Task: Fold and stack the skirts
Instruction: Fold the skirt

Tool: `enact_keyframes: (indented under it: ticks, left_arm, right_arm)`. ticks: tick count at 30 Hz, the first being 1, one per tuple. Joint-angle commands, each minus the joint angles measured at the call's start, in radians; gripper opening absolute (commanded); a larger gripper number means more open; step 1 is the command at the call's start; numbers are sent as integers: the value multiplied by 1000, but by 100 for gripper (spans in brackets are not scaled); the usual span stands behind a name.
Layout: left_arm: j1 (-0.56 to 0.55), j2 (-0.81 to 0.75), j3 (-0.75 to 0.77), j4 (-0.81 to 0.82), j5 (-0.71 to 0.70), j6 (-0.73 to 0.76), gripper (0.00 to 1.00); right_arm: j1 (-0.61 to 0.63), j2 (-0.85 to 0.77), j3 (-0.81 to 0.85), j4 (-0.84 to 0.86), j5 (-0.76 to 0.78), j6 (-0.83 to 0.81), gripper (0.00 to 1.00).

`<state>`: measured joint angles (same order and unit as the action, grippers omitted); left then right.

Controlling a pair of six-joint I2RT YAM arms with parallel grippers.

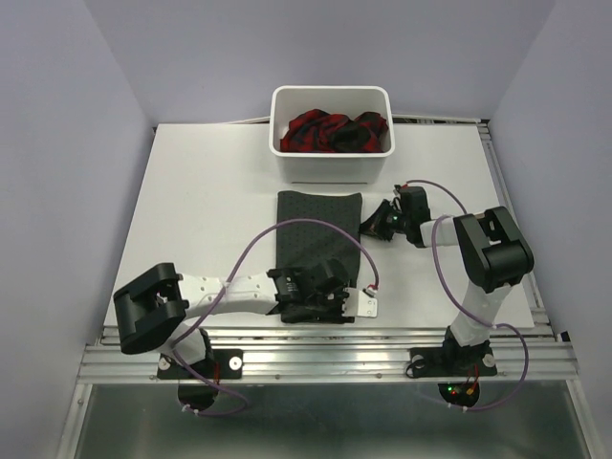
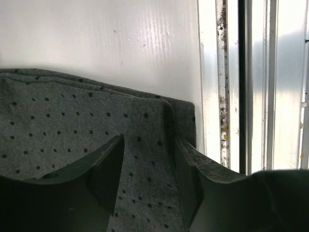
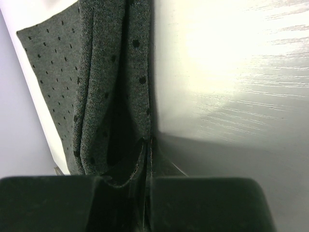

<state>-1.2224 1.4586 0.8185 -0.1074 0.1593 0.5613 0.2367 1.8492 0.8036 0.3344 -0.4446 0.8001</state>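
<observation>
Resting on white table (image 1: 210,220), grey skirt (image 1: 320,215); lavender walls (image 1: 57,143).

plaid skirt (image 1: 316,130) bunched, partly hidden in tub (image 1: 330,170)

Robot lab cell: bare lilac walls (image 1: 67,115) around a white table (image 1: 210,201), aluminium rail (image 1: 325,356) just beside the left gripper (image 1: 333,296)

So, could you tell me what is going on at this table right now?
Two robot arms are working on a grey dotted skirt spread on the white table. The right gripper is shut on the skirt's right edge, and the left gripper sits open over its near edge. A red plaid skirt lies bunched in the white tub at the far side, not yet folded.
</observation>
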Motion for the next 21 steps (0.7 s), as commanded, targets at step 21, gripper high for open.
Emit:
enact_keyframes:
  ticks: [21]
  left_arm:
    - [-37,-44,-102,49,-148,38,61]
  right_arm:
    - [-11,28,-7,-49,64,-35,1]
